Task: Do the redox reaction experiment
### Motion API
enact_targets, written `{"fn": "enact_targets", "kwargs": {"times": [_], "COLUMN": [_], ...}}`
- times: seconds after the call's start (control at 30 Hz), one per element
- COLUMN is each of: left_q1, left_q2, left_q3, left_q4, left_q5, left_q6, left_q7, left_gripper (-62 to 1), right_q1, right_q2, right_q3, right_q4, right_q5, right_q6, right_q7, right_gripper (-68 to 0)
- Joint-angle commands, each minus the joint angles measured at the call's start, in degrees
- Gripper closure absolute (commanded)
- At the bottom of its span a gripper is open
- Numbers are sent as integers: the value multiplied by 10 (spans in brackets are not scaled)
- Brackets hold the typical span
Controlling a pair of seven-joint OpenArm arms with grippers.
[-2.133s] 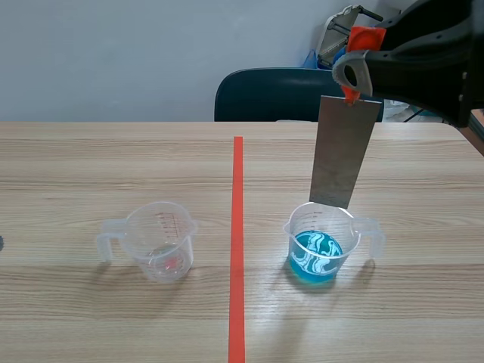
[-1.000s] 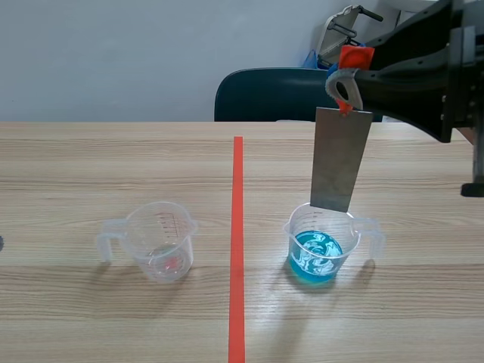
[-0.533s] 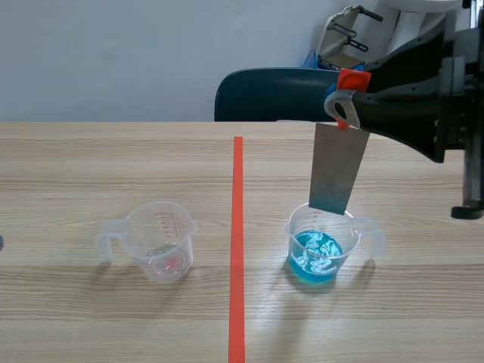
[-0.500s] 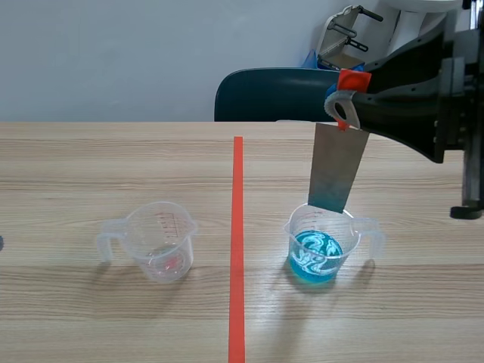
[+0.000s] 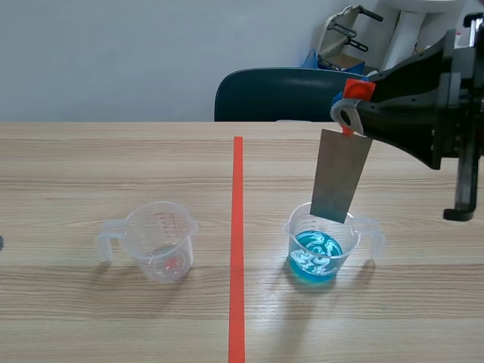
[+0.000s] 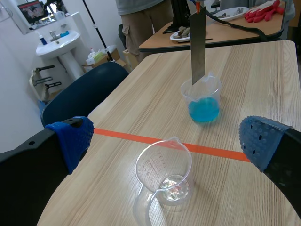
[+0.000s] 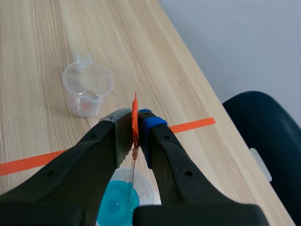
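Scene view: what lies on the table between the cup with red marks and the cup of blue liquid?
Only the orange-red tape line, a mark on the table; no object. Scene and left wrist views both show it.

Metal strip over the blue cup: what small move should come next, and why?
Probably lower the right gripper straight down. It is shut on the orange tab of the strip, which hangs nearly upright with its lower end about at the rim of the cup, above the blue liquid and seemingly not yet dipped in it.
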Motion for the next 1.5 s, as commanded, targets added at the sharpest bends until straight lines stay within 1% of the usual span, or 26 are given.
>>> {"fn": "enact_targets", "kwargs": {"times": [0.0, 0.17, 0.3, 0.37, 0.53, 0.83, 1.1, 1.47], "left_q1": [-3, -3, -4, -4, -4, -4, -4, -4], "left_q2": [4, 4, 4, 4, 4, 4, 4, 4], "left_q3": [-1, -1, -1, -1, -1, -1, -1, -1], "left_q4": [7, 7, 7, 7, 7, 7, 7, 7], "left_q5": [-6, -6, -6, -6, -6, -6, -6, -6], "left_q6": [1, 1, 1, 1, 1, 1, 1, 1], "left_q7": [-10, -10, -10, -10, -10, -10, -10, -10], "left_gripper": [-623, -623, -623, -623, -623, -623, -623, -623], "right_q1": [4, 4, 4, 4, 4, 6, 7, 9], "right_q2": [0, -3, -24, -36, -50, -80, -102, -132], "right_q3": [-3, -3, -4, -7, -18, -45, -63, -67], "right_q4": [-2, -16, -30, -40, -60, -101, -137, -184], "right_q5": [7, 0, -25, -30, -49, -109, -182, -269], "right_q6": [0, 3, 4, 4, 4, 4, 4, 4], "right_q7": [10, 28, 30, 31, 52, 93, 148, 203], "right_gripper": [-8, -8, -8, -8, -8, -8, -8, -8]}}
